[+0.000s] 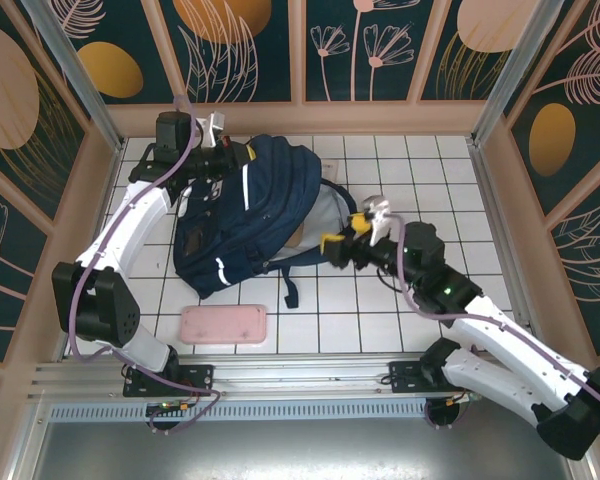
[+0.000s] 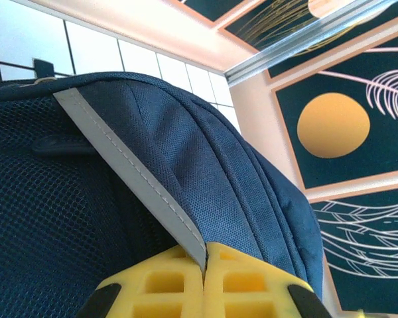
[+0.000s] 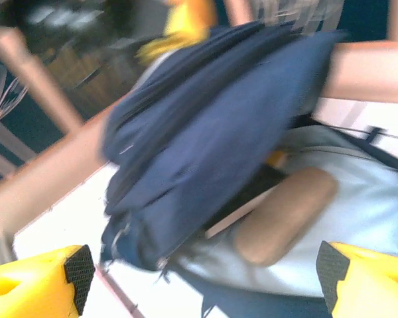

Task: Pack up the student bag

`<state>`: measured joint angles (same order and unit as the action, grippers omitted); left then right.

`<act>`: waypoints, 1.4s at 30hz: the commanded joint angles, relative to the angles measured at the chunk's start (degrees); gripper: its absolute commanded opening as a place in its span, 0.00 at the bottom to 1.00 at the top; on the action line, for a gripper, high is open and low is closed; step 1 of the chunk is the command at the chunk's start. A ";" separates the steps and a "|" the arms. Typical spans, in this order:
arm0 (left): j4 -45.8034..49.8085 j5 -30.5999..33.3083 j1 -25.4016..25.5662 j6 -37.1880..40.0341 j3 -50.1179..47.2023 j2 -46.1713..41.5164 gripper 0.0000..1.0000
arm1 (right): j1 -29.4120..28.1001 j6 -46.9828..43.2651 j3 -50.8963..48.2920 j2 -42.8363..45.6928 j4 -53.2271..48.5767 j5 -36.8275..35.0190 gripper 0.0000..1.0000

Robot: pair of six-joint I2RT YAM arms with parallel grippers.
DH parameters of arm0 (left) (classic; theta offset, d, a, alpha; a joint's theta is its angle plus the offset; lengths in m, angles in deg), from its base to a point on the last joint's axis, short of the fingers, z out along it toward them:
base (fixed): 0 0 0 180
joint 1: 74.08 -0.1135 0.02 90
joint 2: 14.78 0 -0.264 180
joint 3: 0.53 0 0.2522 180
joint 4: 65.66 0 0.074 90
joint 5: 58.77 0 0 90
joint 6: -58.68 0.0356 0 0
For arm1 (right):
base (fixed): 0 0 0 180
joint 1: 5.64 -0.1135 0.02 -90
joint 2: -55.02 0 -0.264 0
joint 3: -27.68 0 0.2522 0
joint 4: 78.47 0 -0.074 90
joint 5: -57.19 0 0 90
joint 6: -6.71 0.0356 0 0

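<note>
Currently bag (image 1: 245,215) lies open on table (image 1: 420,170); left claw (image 2: 204,278) pinches its white stripe (image 2: 139,185), right claw (image 3: 205,271) gapes wide at its open side. Pink pouch (image 1: 225,324) beside bag, unpacked: packing seemingly well under way.

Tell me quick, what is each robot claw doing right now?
Left gripper: closed, pinching the student bag by its reflective stripe.
Right gripper: open, holding nothing.
</note>
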<state>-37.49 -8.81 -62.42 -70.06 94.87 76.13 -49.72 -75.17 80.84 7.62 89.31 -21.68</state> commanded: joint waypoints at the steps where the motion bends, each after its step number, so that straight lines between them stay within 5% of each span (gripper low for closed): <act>1: -12.95 -2.29 -0.67 -1.60 -0.69 -1.80 0.00 | -6.17 -18.39 0.09 -3.78 0.36 7.99 0.89; 8: -17.52 -4.34 -0.85 -2.48 -4.93 -1.94 0.00 | -17.93 -35.24 6.16 -23.32 -4.25 7.41 0.96; 19: -23.64 -6.13 -0.88 -4.50 -9.75 -3.05 0.00 | -21.22 -38.89 18.98 -46.07 -5.49 11.97 0.99; 42: -26.97 -7.14 -0.85 -6.96 -11.07 -3.19 0.00 | -25.51 -33.37 25.10 -61.84 -5.94 9.63 0.99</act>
<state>-56.85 -13.61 -62.57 -77.09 83.55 75.80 -74.63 -109.62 104.64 -52.34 84.11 -11.49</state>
